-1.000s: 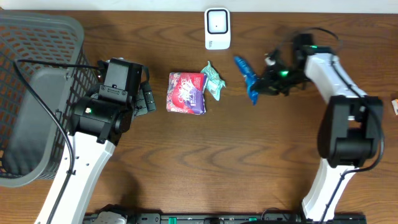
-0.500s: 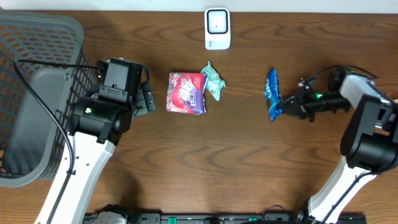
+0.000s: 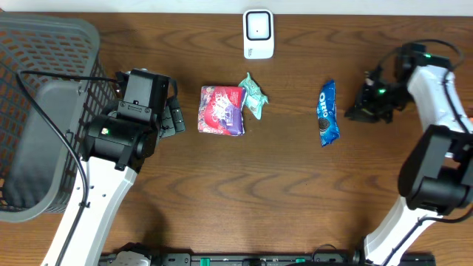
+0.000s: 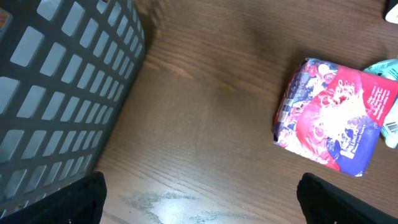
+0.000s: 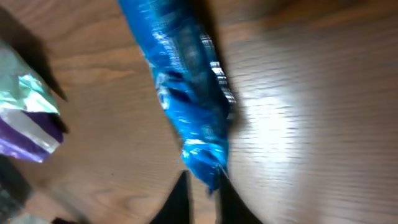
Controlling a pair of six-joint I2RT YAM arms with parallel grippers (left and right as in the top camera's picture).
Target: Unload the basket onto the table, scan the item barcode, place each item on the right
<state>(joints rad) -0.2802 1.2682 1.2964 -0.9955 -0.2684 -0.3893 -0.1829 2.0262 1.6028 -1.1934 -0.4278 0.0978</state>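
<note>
The flat blue plastic snack packet (image 3: 327,112) is showing a white logo and a dark cookie print. The squarish red-and-purple glossy pouch (image 3: 222,110) is carrying white lettering. The crumpled mint-green foil wrapper (image 3: 253,96) is lying on the brown wood-grain table (image 3: 295,185).

Blue packet (image 5: 189,106) blurred in right wrist view (print unreadable)

The left arm (image 3: 96,199) is showing a long white link running into rounded black joint housings, with a boxy black block sitting near its wrist, a small green light glowing on one joint and a thin black cable looping off it. The right arm (image 3: 436,92) is wearing the same white shells over black joints, green lights glowing near its wrist beside thin black cables. The left gripper (image 4: 200,204) and right gripper (image 5: 203,200) are both showing matte black fingers.
</note>
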